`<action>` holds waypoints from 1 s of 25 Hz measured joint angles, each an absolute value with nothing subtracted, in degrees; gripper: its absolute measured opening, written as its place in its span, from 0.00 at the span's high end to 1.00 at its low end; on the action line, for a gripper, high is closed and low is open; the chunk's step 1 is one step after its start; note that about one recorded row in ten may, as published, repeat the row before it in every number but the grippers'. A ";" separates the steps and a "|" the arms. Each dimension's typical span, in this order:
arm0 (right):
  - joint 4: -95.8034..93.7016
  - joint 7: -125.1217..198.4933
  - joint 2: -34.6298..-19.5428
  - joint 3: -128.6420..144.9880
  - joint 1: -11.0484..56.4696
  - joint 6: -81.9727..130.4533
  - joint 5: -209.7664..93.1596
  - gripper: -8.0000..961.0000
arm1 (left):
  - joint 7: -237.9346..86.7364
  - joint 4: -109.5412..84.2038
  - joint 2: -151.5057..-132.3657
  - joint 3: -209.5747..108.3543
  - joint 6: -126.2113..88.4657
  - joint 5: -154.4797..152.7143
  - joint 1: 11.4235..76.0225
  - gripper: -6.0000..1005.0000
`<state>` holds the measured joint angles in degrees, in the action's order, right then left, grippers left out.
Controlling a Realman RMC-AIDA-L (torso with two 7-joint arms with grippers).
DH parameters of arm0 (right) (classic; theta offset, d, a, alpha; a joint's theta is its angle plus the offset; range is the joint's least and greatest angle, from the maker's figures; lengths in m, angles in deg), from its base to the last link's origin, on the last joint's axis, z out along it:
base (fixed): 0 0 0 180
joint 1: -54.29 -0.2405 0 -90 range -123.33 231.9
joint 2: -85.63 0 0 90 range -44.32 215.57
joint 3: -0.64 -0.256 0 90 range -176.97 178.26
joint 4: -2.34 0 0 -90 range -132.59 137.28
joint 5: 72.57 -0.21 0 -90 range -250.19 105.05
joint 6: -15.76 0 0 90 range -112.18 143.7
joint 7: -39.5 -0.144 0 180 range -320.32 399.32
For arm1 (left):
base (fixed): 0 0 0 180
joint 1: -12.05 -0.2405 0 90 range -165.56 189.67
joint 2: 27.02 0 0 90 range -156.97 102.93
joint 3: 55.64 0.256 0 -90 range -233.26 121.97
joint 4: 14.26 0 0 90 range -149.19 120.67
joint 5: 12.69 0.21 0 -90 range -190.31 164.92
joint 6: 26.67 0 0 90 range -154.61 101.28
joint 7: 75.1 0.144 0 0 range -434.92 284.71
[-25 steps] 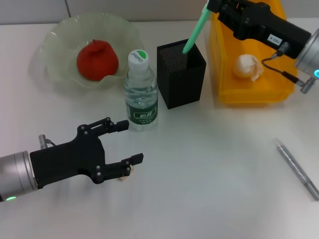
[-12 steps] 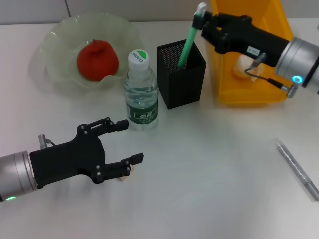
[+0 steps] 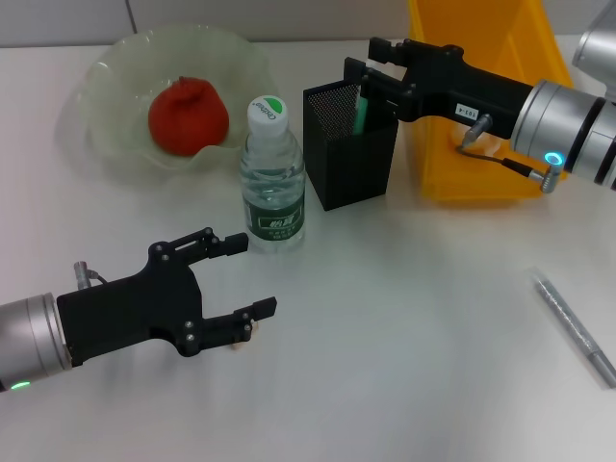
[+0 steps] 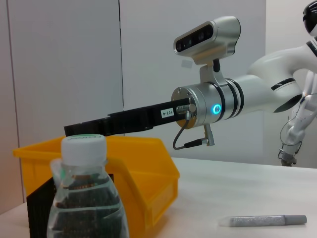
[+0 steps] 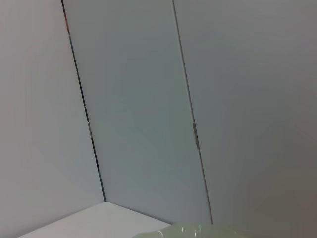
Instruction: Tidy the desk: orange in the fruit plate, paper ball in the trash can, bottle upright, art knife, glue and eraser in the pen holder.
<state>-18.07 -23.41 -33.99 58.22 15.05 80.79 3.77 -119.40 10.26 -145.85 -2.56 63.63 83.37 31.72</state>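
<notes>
My right gripper [image 3: 364, 64] reaches over the black mesh pen holder [image 3: 351, 164] and is opening around the top of the slim green art knife [image 3: 365, 108], whose lower part stands inside the holder. The bottle [image 3: 272, 183] stands upright beside the holder. The orange [image 3: 188, 115] lies in the fruit plate [image 3: 106, 72]. My left gripper [image 3: 252, 274] hovers open low over the desk in front of the bottle, with the tiny tan eraser [image 3: 232, 344] just under its near finger. A silver glue pen [image 3: 575, 327] lies at the right. My right arm partly hides the paper ball.
The yellow trash can [image 3: 481, 178] stands right of the pen holder, under my right arm. The left wrist view shows the bottle [image 4: 86, 198], the trash can [image 4: 148, 163], the glue pen [image 4: 262, 219] and my right arm [image 4: 208, 106].
My right gripper came down and to the left over the pen holder, lowering the green art knife from tilted above the rim to deep inside. My left arm stayed still.
</notes>
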 joint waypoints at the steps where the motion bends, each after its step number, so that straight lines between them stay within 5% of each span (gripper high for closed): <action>1: -18.08 -23.41 -33.99 58.22 15.11 80.79 3.77 0.64 | -119.40 10.26 -145.84 -2.56 63.66 83.37 31.72 0.22; 5: -18.15 -23.38 -33.99 57.92 15.42 81.12 3.69 0.53 | -119.40 10.26 -145.85 -2.56 63.75 83.37 31.74 0.22; 21: -25.17 -23.58 -33.67 57.80 23.91 95.41 3.19 0.38 | -119.40 10.26 -145.78 -2.56 64.47 82.74 31.74 0.22; 25: -26.63 -23.45 -33.72 57.39 27.97 99.79 3.00 0.21 | -119.40 10.42 -145.76 -2.56 64.79 82.68 31.74 0.22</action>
<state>-26.63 -23.45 -33.72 57.39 27.97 99.79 3.00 -119.40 10.42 -145.76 -2.56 64.79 82.68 31.74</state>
